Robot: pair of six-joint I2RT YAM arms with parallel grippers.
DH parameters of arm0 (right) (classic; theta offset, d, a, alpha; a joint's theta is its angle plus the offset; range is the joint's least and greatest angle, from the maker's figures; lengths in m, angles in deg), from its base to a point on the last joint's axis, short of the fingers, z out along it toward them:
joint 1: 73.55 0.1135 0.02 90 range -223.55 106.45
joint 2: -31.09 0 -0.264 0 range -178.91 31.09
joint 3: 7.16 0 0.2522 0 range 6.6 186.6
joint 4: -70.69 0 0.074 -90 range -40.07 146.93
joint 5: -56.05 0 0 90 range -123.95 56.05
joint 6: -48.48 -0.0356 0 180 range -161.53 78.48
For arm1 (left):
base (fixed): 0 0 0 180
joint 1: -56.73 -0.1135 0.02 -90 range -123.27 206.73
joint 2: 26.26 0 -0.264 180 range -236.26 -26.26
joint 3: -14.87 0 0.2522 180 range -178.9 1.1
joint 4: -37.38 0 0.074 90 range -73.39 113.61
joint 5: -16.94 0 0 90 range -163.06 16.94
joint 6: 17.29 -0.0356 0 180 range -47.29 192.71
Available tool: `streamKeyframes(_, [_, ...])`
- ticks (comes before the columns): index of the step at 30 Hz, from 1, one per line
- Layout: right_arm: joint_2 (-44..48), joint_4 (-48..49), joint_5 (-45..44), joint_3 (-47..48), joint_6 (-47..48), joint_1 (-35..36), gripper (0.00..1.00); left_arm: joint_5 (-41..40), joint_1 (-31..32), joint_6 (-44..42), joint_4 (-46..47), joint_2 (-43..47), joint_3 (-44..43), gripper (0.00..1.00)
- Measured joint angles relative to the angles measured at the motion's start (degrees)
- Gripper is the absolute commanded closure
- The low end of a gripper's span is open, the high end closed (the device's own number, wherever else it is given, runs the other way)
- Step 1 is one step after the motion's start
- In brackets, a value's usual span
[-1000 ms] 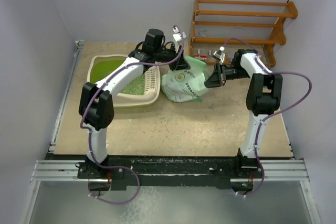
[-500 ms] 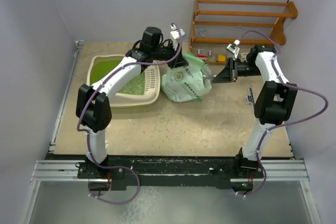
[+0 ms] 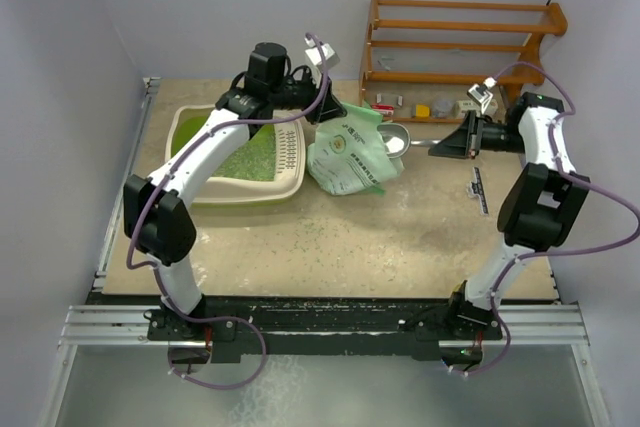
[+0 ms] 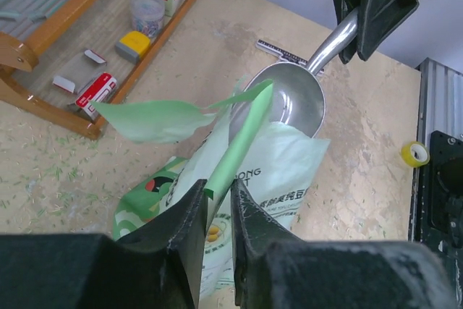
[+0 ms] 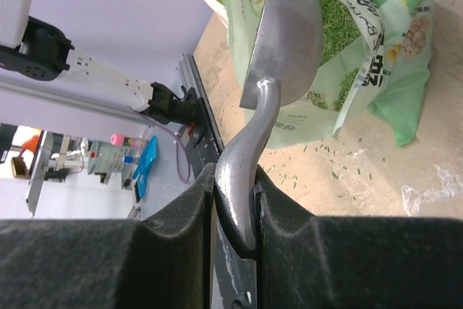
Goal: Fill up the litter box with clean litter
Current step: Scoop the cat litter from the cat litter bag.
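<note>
The scoop [image 3: 396, 137], clamped by the right gripper [image 5: 235, 171], is withdrawn rightward, seemingly empty, from the bag [image 3: 348, 159] pinched by the left gripper [image 4: 215, 195]; rescooping is needed.

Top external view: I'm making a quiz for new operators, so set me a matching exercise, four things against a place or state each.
1 litter box
2 scoop
3 bag
4 wooden rack

A at the back, on the right
B handle gripped in the right claw
C top edge pinched in the left claw
D left of the bag, litter inside

Pairs: 1-D, 2-B, 3-C, 4-A
</note>
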Motion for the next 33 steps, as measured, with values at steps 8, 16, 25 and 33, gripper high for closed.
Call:
streamKeyframes(8, [6.6,0.0,0.3,-2.8,-0.7,-3.9,1.00,-0.4,-0.2,0.1,1.8,4.4,1.6,0.63])
streamKeyframes(16, [13.2,0.1,1.3,-7.1,-3.5,-7.1,1.00,-1.8,-0.2,0.3,3.0,4.9,3.0,0.55])
streamKeyframes(25, [17.8,3.2,1.5,-11.1,-8.6,-9.1,1.00,-3.7,-0.2,0.3,2.9,8.6,5.1,0.53])
streamKeyframes(33, [24.9,13.5,-0.9,-19.1,-18.9,-9.4,1.00,-4.8,-0.2,0.2,3.0,12.9,7.7,0.51])
